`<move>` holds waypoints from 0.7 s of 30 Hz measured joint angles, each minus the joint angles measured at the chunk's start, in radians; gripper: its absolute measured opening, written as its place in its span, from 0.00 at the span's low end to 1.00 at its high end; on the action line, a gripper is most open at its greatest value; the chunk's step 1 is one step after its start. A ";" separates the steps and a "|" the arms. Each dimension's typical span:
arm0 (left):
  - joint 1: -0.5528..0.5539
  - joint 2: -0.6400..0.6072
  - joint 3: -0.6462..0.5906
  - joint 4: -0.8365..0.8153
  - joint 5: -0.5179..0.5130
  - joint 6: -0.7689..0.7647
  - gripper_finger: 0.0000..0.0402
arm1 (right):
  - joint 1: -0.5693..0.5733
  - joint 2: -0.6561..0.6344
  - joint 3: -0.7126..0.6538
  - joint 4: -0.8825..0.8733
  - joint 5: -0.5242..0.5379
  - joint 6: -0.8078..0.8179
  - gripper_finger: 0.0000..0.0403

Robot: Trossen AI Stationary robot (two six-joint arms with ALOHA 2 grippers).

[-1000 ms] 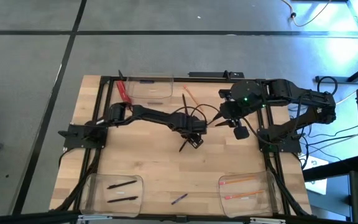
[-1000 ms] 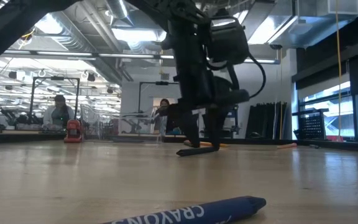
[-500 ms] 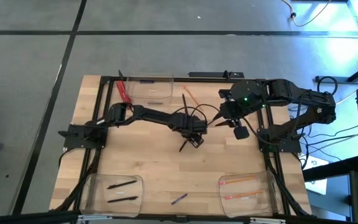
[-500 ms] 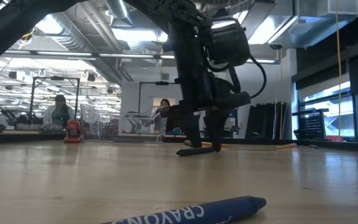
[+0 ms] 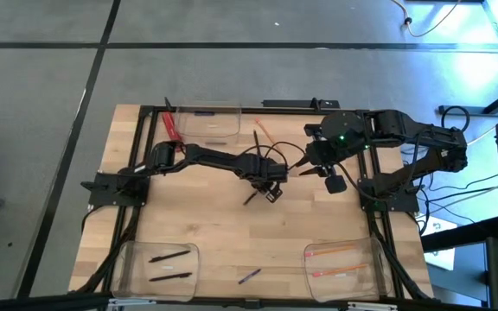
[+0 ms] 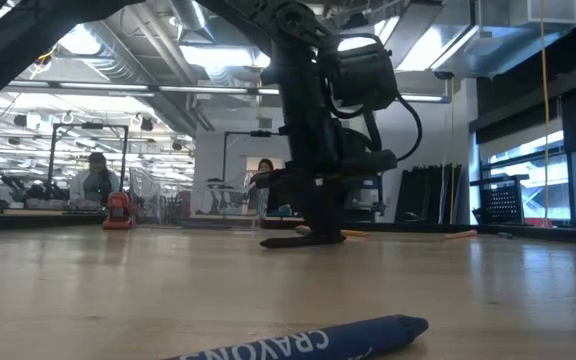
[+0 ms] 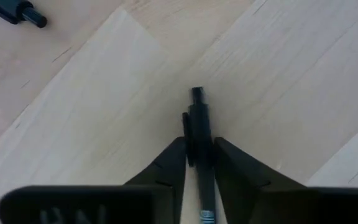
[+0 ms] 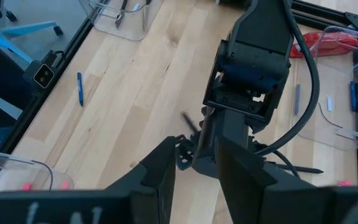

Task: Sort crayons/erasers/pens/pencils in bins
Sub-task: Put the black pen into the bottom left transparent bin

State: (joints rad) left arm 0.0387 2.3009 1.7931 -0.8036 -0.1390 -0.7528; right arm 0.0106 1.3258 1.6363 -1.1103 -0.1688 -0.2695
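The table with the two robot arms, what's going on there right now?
The left gripper is at the middle of the table, its fingers on either side of a black pen lying on the wood. The right gripper hangs open just beside it, holding nothing. Two pens already lie in the near-left bin, pencils in the near-right bin, and a blue crayon waits on the table between them.

**Off-task surroundings**

Pale wooden table (image 5: 214, 233) bordered by a black metal frame (image 5: 145, 112), standing on grey floor (image 5: 59, 78) crossed by dark seams. Thick red object (image 5: 171, 126) lying near the far-left corner. Seen low across the tabletop: workshop room with ceiling lights (image 6: 208, 55), the red object (image 6: 118, 210) at the table's far left, two seated people (image 6: 95, 178) further back.
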 joint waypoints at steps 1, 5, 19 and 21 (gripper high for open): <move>0.000 0.000 0.000 0.001 0.001 0.000 0.15 | 0.000 0.000 0.000 0.000 0.000 0.000 0.29; 0.003 0.000 0.000 0.002 0.001 0.002 0.09 | 0.000 0.000 0.000 0.000 0.000 0.000 0.29; 0.006 -0.008 -0.002 -0.017 0.008 0.031 0.08 | 0.000 0.000 0.000 0.000 0.000 0.000 0.29; 0.006 -0.016 -0.003 -0.021 0.010 0.031 0.07 | 0.000 0.000 0.000 0.000 0.000 0.000 0.29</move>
State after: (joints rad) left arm 0.0452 2.2848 1.7899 -0.8248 -0.1286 -0.7219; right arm 0.0105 1.3258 1.6363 -1.1103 -0.1690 -0.2693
